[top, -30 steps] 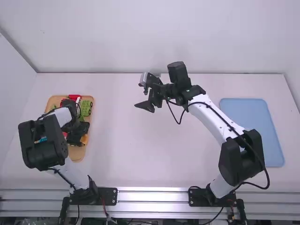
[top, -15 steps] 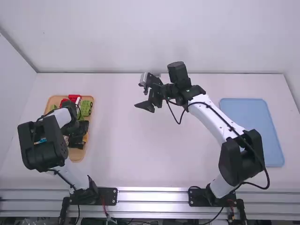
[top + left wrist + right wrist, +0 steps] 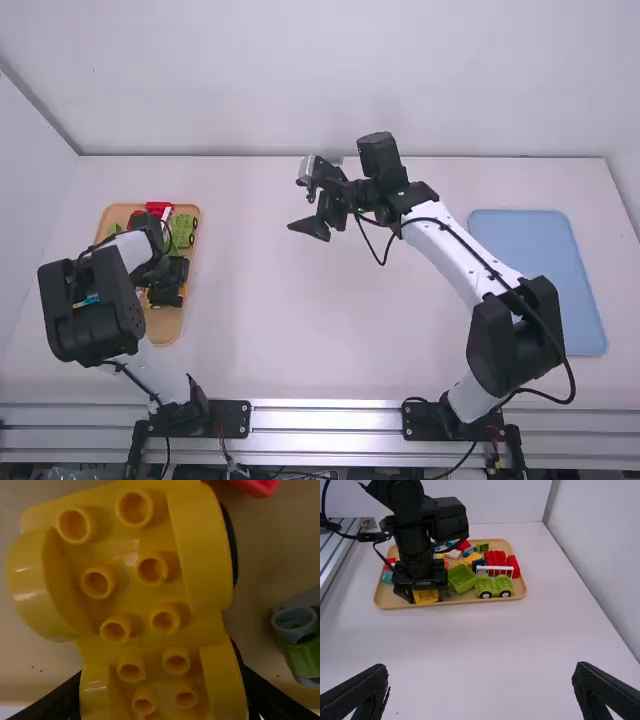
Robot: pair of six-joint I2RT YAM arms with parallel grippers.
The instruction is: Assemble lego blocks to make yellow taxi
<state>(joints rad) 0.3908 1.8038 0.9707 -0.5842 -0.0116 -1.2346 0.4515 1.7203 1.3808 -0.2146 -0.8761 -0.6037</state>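
The left claw [image 3: 168, 284] is closing upon the yellow block [image 3: 131, 599] over the tray [image 3: 165, 328], fingers quite apart — and the right claw [image 3: 312, 228] is wide open, holding nothing.

The yellow car base [image 3: 200, 555] is glossy plastic, the table [image 3: 320, 340] matt.

I'm watching a pale table [image 3: 320, 340], and up behind it goes the plain white back wall [image 3: 240, 80], with white left wall [image 3: 25, 200] and right wall [image 3: 625, 190] flanking it, softly lit
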